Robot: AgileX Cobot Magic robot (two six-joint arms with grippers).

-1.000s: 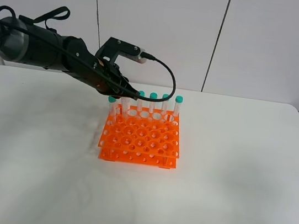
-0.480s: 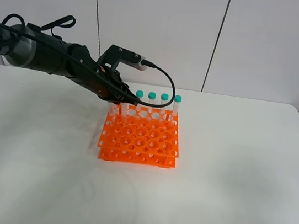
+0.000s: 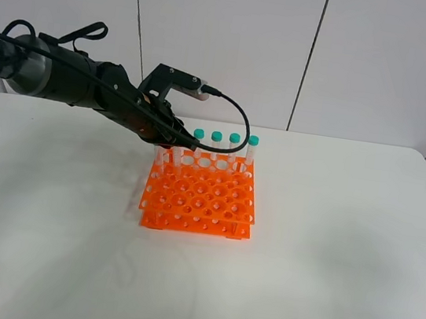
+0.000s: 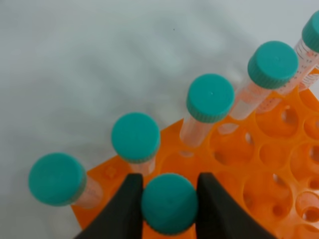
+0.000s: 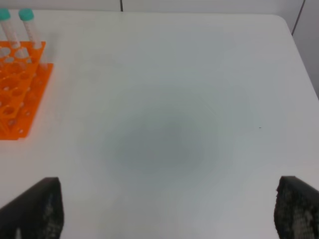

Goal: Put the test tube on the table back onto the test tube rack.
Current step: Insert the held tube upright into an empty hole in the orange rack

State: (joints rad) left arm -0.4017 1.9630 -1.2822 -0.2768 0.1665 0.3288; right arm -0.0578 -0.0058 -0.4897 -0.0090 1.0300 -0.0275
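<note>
Teal-capped tubes (image 3: 225,139) stand along the far row of the orange test tube rack (image 3: 200,197) as the left gripper (image 4: 167,196) holds another, the test tube (image 4: 169,203), by its cap over the rack's far-left corner. Its black jaws are pinching the cap from both sides; whether the tip has already entered a hole cannot be told from either view. The right gripper (image 5: 164,211) waits with jaws spread wide over bare desk (image 3: 322,286), well apart from the rack, nothing between them.

The risk now appears to be misalignment: a tube binding in its hole could tilt or drag the light rack across the desk. The neighbouring caps sit just beside the jaws, so spreading them carelessly could knock a standing tube. Room is otherwise generous: the rack sits near the middle of the desk toward its far edge, with open surface on every side and all edges well away.
</note>
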